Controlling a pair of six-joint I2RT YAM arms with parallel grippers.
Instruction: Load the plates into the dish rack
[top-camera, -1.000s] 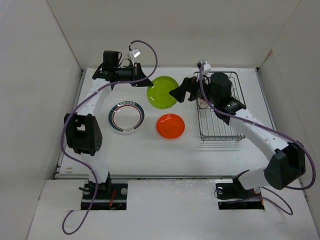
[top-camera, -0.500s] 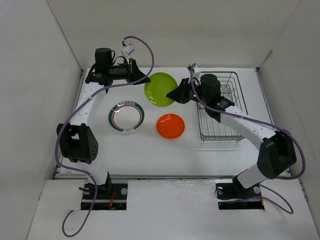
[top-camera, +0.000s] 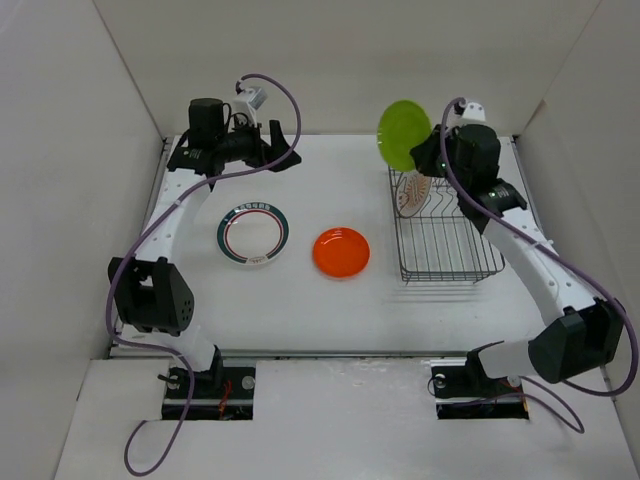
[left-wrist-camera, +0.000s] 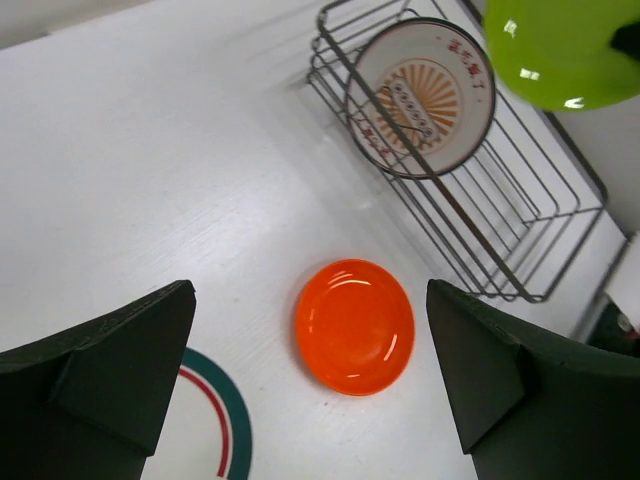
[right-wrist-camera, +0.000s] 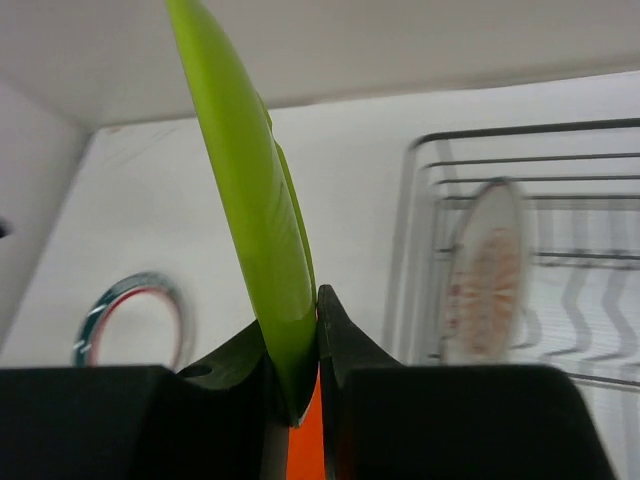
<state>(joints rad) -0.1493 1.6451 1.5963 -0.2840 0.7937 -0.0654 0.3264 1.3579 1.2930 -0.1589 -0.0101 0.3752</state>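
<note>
sunburst plate (left-wrist-camera: 420, 100) upright blocking dish rack (top-camera: 450, 245) far-left corner, nearer slots open, orange plate (top-camera: 341, 251) flat left of rack

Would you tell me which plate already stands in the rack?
The white sunburst plate; the lime plate is gripped aloft, orange plate and ringed plate lie flat.

A white table (top-camera: 300, 310) stood within a plain white enclosure: a back wall (top-camera: 350, 60), a left wall (top-camera: 70, 150) and a right wall (top-camera: 600, 130). A white board (top-camera: 340, 420) ran along its near edge.
</note>
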